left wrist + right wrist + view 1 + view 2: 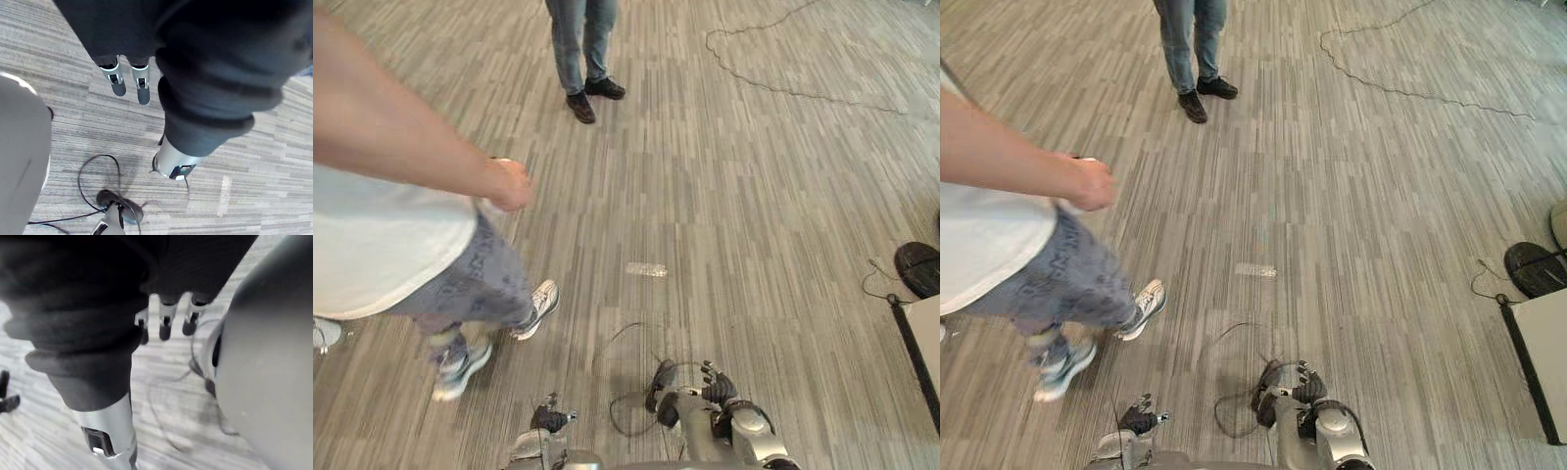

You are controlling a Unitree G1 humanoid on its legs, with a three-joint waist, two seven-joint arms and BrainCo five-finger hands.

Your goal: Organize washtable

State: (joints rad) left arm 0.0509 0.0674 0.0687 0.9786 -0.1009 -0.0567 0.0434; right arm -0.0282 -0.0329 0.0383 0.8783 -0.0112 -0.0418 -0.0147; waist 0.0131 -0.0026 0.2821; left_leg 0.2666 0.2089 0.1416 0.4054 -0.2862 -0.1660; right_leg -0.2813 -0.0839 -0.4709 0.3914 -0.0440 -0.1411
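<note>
**Both hands empty, bench not identified, people in the path**

Left hand (550, 419) at 7 o'clock and right hand (715, 390) at 5 o'clock hang low over the floor (734, 196) — fingers loose and apart, nothing held in either. The left wrist view agrees: straight fingers (117, 83), bare floor past them.

Task's thing: can't tell which item is the washtable. Best guess is the pale slab with a dark edge (928, 343) at 4 o'clock, near a dark round base (920, 266). Nothing to tidy is readable on it.

Risks, as I judge them:
- Person (382, 235) close at 9 o'clock, arm out toward centre. A turn or arm swing that way could hit them.
- Second person (582, 49) standing at 12 o'clock, on a straight-ahead path.
- Small clear item (646, 269) lying dead centre, plus a thin cable (783, 86) at 1 o'clock — either underfoot means a slip or snag.
- Turning to 4 o'clock brings the slab's edge near the right arm, so it could clip.
</note>
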